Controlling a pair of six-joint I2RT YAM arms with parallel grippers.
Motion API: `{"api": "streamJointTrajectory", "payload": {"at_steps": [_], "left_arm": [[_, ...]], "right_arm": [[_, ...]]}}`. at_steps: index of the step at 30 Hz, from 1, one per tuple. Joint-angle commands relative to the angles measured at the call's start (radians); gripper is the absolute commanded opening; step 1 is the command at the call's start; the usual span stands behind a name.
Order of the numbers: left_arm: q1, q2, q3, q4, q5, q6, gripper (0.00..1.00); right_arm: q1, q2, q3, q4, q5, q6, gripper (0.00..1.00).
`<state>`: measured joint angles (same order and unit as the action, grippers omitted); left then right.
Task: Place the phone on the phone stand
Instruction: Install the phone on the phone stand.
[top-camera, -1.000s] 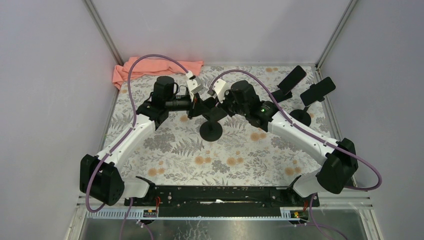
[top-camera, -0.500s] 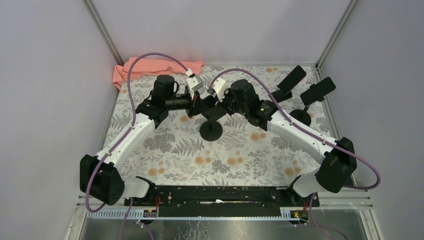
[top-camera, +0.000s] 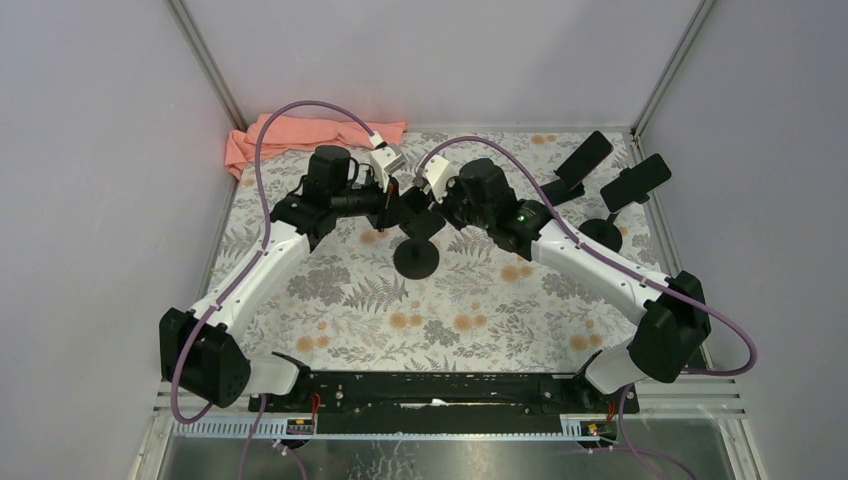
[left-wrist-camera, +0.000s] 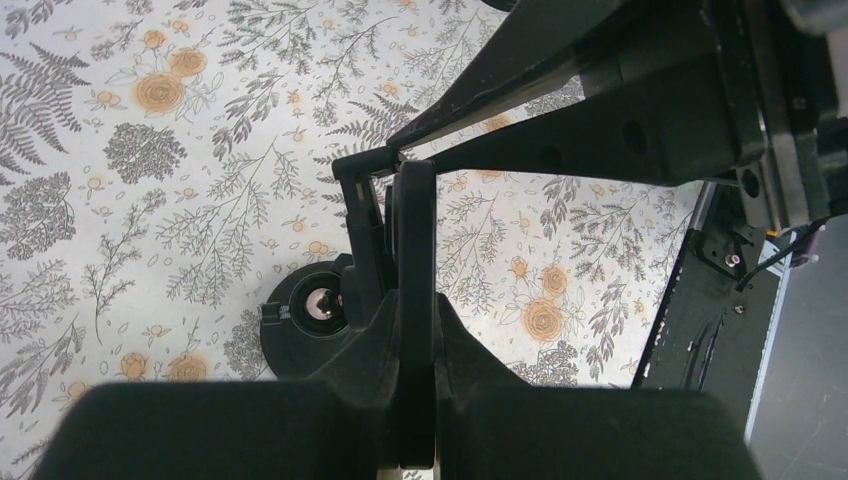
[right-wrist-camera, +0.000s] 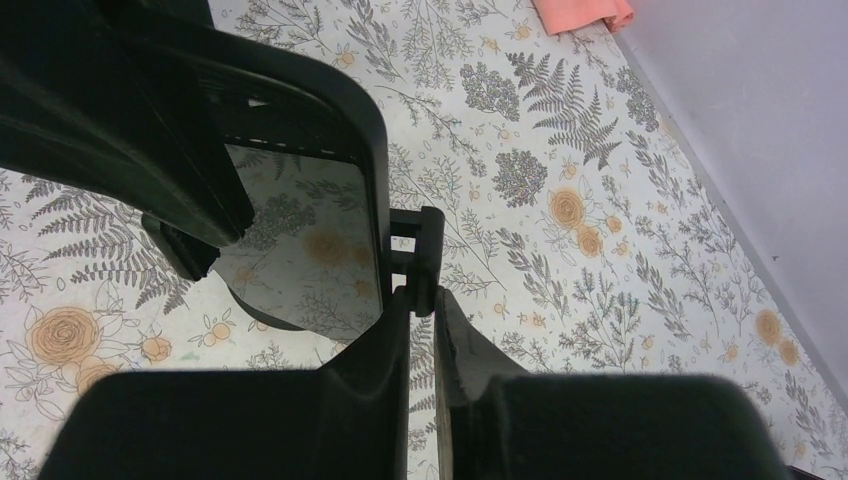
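Phone (right-wrist-camera: 300, 235), flat glossy slab, mirrors floral tablecloth (right-wrist-camera: 600, 250).

Mid-table: phone (right-wrist-camera: 300, 240) over phone stand (top-camera: 418, 258) (cloth (top-camera: 300, 135) far-left corner).

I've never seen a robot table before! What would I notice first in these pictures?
In the middle of the flowery table two arms meet tip to tip: the left hand pinches a shiny black phone and the right hand pinches the clip of the phone stand. At the far right two more black phones perch on stands, and an orange cloth lies crumpled in the far left corner.
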<state>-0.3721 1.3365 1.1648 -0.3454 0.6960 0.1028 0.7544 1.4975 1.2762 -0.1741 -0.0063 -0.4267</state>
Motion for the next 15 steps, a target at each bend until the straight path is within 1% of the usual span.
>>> {"api": "streamJointTrajectory", "payload": {"at_steps": [1, 15], "left_arm": [[0.037, 0.022, 0.018, -0.229, -0.175, -0.027, 0.00], [-0.005, 0.033, 0.032, -0.236, -0.253, -0.094, 0.00]], "right_arm": [[-0.070, 0.004, 0.020, 0.007, 0.185, -0.067, 0.00], [-0.075, 0.025, 0.035, 0.016, 0.197, -0.067, 0.00]]}}
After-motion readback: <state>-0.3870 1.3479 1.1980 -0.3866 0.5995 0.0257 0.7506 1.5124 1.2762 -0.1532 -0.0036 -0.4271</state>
